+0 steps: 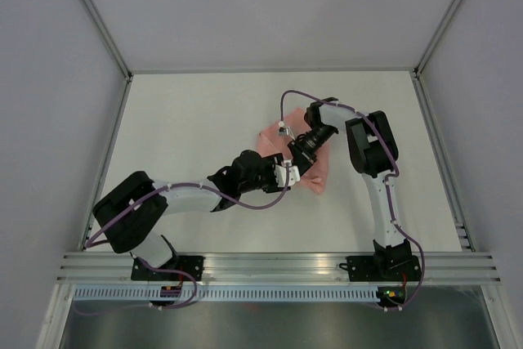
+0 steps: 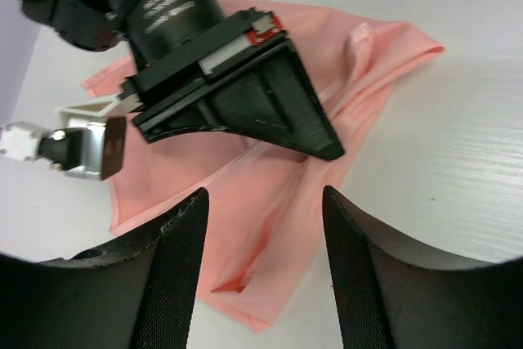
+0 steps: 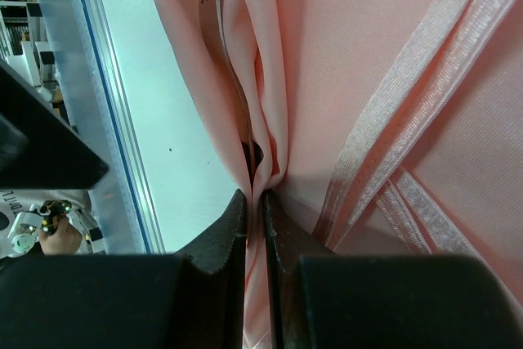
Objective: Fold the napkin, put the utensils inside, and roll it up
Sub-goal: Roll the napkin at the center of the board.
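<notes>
The pale pink napkin (image 1: 320,171) lies bunched and folded on the white table, right of centre. My right gripper (image 1: 297,163) is shut on a fold of the napkin (image 3: 384,63), pinching it between its fingertips (image 3: 233,226). A thin dark utensil (image 3: 237,96) lies tucked in that fold, mostly wrapped by cloth. My left gripper (image 1: 288,176) is open and empty, its jaws hovering over the napkin's near corner (image 2: 270,226). In the left wrist view the right gripper (image 2: 245,96) presses down on the cloth just ahead.
The two arms meet closely over the napkin. An aluminium rail (image 1: 278,266) runs along the table's near edge. Grey walls enclose the table on the left, back and right.
</notes>
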Action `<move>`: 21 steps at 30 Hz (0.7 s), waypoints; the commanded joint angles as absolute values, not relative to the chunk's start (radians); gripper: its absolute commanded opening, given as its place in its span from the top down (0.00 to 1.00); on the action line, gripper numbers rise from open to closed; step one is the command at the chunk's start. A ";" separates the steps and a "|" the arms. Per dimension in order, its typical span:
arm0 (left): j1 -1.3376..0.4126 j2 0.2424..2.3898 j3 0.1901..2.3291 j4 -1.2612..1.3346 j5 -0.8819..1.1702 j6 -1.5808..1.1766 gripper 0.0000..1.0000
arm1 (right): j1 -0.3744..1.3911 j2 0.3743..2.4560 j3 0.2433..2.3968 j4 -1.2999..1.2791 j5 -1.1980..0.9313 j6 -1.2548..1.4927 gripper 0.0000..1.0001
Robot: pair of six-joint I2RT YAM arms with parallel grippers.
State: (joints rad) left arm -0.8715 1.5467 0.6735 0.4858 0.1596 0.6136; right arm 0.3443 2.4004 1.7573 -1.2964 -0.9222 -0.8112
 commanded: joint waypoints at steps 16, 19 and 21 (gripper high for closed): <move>-0.953 1.747 0.669 0.584 0.106 0.756 0.35 | 0.336 2.485 1.816 -1.431 -0.831 -1.011 1.00; -0.954 1.761 0.678 0.572 0.113 0.759 0.35 | 0.336 2.484 1.810 -1.436 -0.818 -1.028 1.00; -0.954 1.772 0.683 0.561 0.115 0.767 0.35 | 0.333 2.484 1.813 -1.434 -0.808 -1.026 1.00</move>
